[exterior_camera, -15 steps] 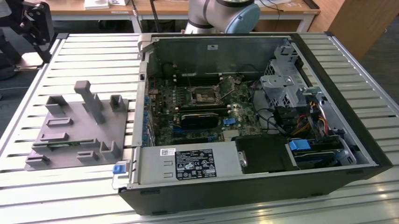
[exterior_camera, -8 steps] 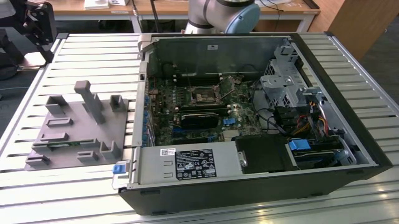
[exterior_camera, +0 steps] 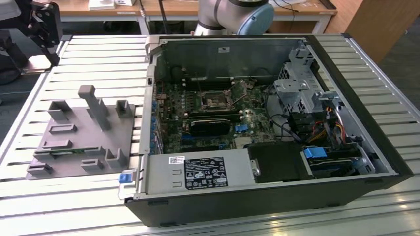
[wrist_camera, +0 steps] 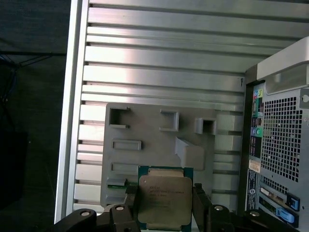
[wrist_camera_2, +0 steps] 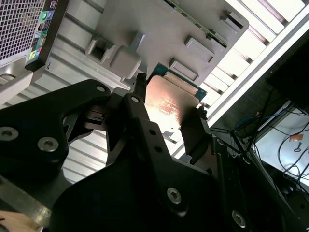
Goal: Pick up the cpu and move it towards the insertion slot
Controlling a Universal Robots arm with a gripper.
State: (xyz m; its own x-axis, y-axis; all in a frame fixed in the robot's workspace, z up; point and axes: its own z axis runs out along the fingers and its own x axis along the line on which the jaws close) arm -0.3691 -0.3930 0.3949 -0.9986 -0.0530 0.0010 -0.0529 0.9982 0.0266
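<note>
You've got a slatted metal surface (exterior_camera: 98, 54) with an open computer case (exterior_camera: 262, 201) lying on it, towards the exterior view's right. Just beside the case, on the exterior view's left, sits a grey plastic fixture plate (exterior_camera: 66, 142) with upright blocks and pockets. In the first wrist view your tool (wrist_camera: 165, 205) is in front of that plate. Its two black fingers (wrist_camera: 200, 205) press in on opposite edges of the chip (wrist_camera: 165, 193), so it grips the chip with the silvery top facing the camera. Inside the case, near the middle of the board, you can see the socket (exterior_camera: 215, 101), a dark square with a shiny frame. The chip is outside the case, over the fixture plate and well apart from the socket
</note>
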